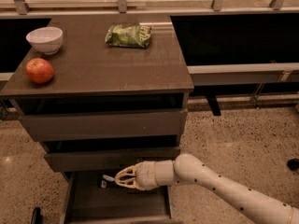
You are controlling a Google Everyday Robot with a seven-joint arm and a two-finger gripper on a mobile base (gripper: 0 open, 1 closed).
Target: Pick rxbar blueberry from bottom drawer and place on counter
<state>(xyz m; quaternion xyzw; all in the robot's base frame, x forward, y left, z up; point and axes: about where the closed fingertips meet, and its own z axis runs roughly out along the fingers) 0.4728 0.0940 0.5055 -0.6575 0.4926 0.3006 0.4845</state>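
Observation:
The bottom drawer is pulled open under the two upper drawers. My gripper reaches into it from the right, with its pale fingers closed around the rxbar blueberry. The bar is dark with a pale end that sticks out to the left of the fingers. It is held well above the drawer floor, close under the middle drawer's front. The counter is the dark brown top of the cabinet, well above the gripper.
On the counter sit a red apple at the front left, a white bowl at the back left and a green chip bag at the back middle. Speckled floor lies to the right. A railing runs behind.

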